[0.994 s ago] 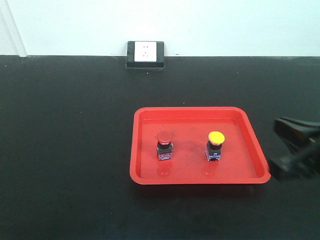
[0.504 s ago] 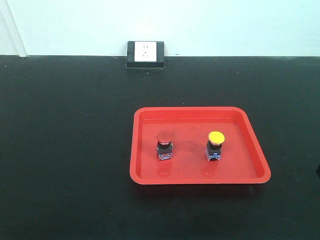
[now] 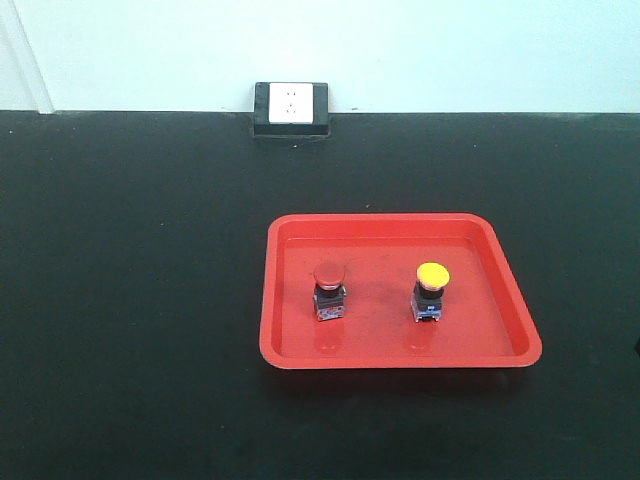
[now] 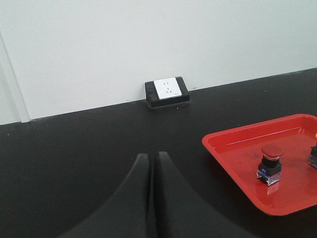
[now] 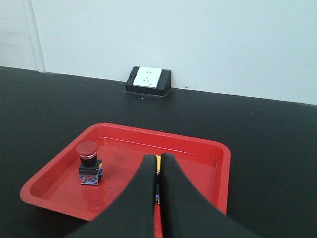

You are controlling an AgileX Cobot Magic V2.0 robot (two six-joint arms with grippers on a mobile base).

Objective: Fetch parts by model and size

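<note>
Front view: the shallow red plastic tray [image 3: 400, 292] sits on the black tabletop [image 3: 130, 300]. Inside it stand the red-capped mushroom-head push-button switch [image 3: 329, 291] and the yellow-capped mushroom-head push-button switch [image 3: 430, 292], both upright, apart from each other, each on a black body with a blue base. A white wall socket in a black housing [image 3: 291, 108] sits at the table's far edge. Change: a second ago the right arm's dark gripper showed at the right edge beside the tray; half a second ago it was gone, and it is absent now too. Neither switch has shifted. Judgement: both parts are delivered and the arm has retracted, so the fetch looks finished or close to it.

Left wrist view: the left gripper [image 4: 153, 171] has its black fingers pressed together, no gap, nothing between them. The red-capped switch lies well to the right of the fingertips, inside the tray's near corner; the socket is ahead and slightly right.

Right wrist view: the right gripper [image 5: 158, 166] is likewise closed, empty. A sliver of yellow shows just beyond the fingertips, apparently the yellow-capped switch, mostly hidden. The red-capped switch stands well left of the fingers.
</note>
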